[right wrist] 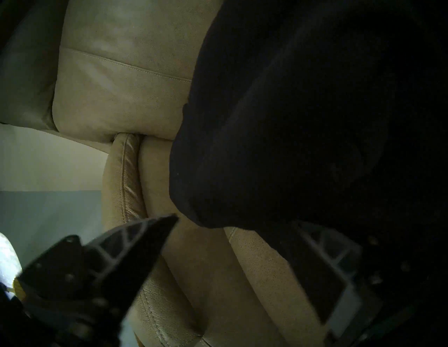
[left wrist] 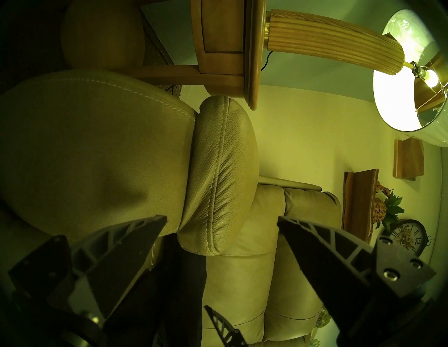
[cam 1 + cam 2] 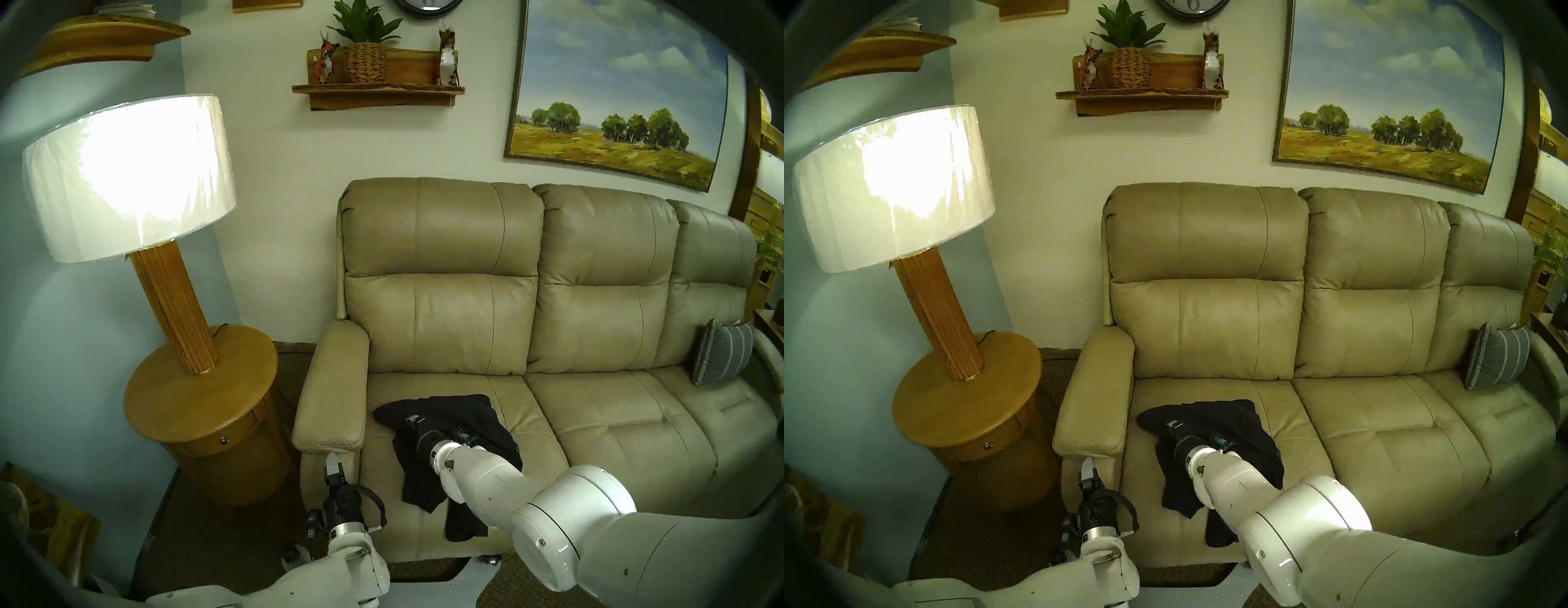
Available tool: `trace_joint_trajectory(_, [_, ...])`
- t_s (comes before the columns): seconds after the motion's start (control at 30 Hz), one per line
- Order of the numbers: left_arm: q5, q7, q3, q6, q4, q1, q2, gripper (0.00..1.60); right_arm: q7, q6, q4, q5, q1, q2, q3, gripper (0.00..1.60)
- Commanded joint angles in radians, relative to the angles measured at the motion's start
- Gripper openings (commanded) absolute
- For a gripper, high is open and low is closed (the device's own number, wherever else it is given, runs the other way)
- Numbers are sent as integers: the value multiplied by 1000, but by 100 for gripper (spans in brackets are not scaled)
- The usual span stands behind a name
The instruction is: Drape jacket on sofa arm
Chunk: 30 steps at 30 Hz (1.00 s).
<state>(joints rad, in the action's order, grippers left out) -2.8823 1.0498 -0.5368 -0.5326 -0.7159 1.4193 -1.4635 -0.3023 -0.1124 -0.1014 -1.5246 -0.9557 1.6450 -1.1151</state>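
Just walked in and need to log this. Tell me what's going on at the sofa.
The right gripper is down on the black jacket, which lies crumpled on the left seat cushion with one end hanging over the front edge. Its jaws are open around a fold, not yet closed. The left gripper waits open below the front of the sofa arm, which is bare.

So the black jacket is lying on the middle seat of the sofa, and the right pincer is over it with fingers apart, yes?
Not the middle seat. In the head view the jacket lies on the end seat beside the sofa arm, partly hanging over the front edge. The rest holds: the right pincer is over it, fingers apart.
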Motion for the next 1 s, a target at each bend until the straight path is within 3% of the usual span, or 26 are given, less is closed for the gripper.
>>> trace_joint_trajectory(0.0, [2,4,0,0,-4,-3,-1,160,3,13,-17,12,16,20,11,38])
trace_joint_trajectory(0.03, [2,4,0,0,-4,-3,-1,160,7,11,-14,14,10,21,13,35])
trace_joint_trajectory(0.07, [2,4,0,0,-4,-3,-1,160,8,14,-11,18,2,22,18,12])
trace_joint_trajectory(0.13, [2,3,0,0,-4,-3,-1,160,8,17,-7,23,-14,23,24,0])
trace_joint_trajectory(0.3, [2,3,0,0,-4,-3,-1,160,-3,18,-5,44,-39,17,41,6])
trace_joint_trajectory(0.33, [2,3,-1,0,-4,-3,-1,160,-6,17,-6,47,-42,15,44,38])
trace_joint_trajectory(0.37, [2,3,-1,0,-4,-3,-1,160,-9,16,-7,51,-44,12,47,10])
trace_joint_trajectory(0.4, [3,3,-1,0,-4,-3,-1,160,-12,15,-9,56,-46,10,50,0])
trace_joint_trajectory(0.6, [3,5,-1,0,-5,-3,-1,160,-89,3,-24,84,-84,-19,72,0])
trace_joint_trajectory(0.97, [4,8,-1,0,-6,-3,-1,160,-280,-58,-104,133,-235,-136,116,0])
